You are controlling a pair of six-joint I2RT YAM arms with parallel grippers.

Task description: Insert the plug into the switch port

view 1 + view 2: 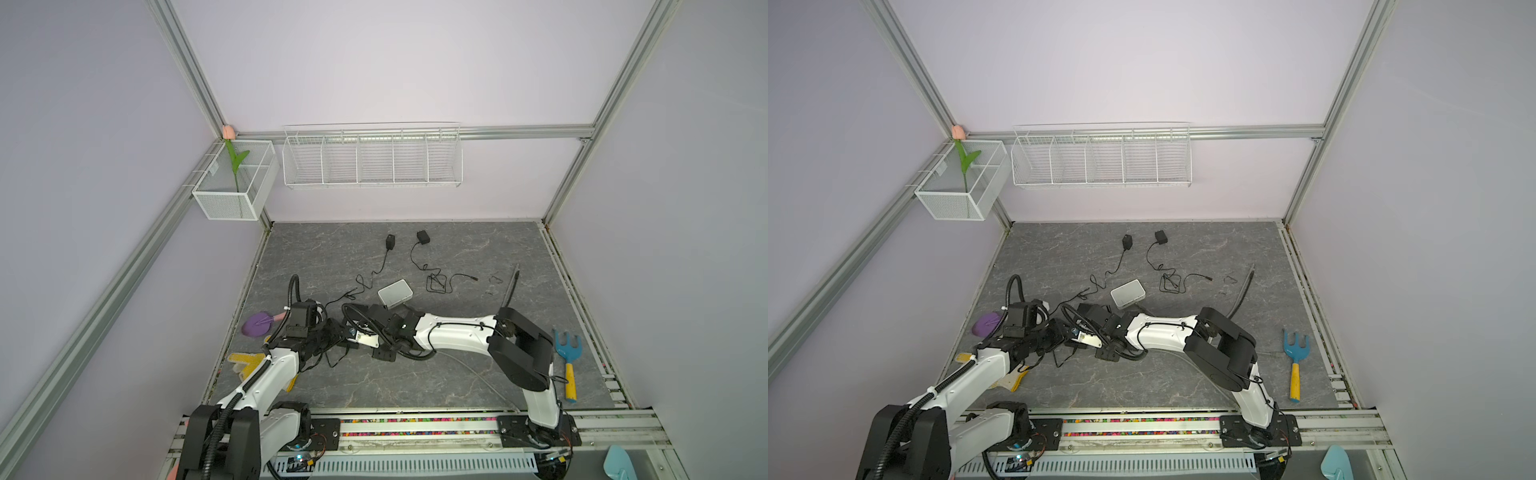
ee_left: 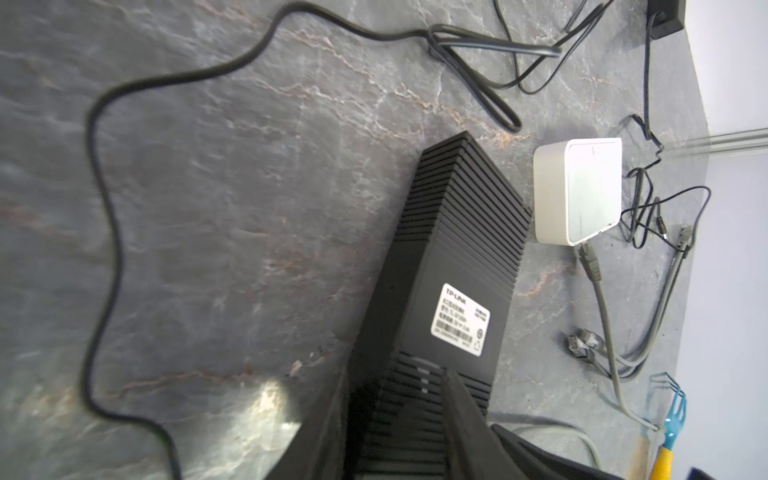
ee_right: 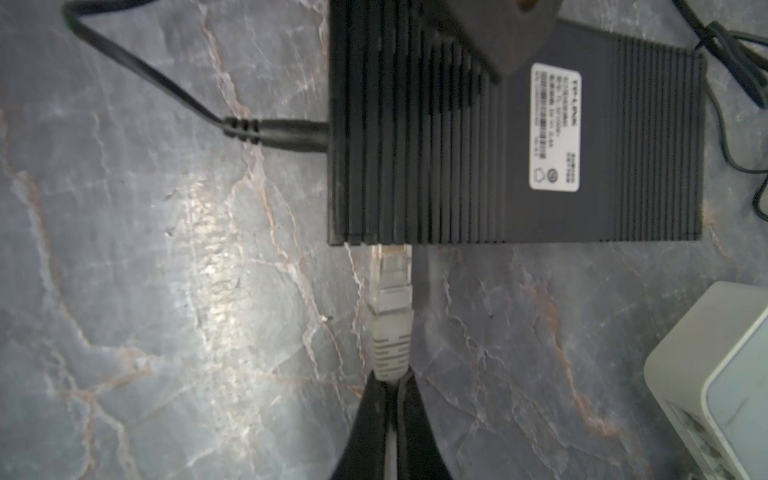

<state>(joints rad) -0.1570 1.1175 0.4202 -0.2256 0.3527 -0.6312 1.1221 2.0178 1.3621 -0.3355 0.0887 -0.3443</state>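
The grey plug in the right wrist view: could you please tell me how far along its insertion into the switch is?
Done: the left claw holds the black switch, the power lead is plugged into its side, and the right claw grips the grey plug by its boot. In hand: the plug's tip sits at the switch's edge, its clear connector mostly exposed. Remaining: push it home.

- On the grey tabletop, left arm and right arm, wrists nearly meeting left of middle.
- Just behind the wrists, a white box.
- Farther back, two black adapters with loose cords.
- Well apart at right, a blue rake, yellow-handled.
- On the back wall, a white wire rack.
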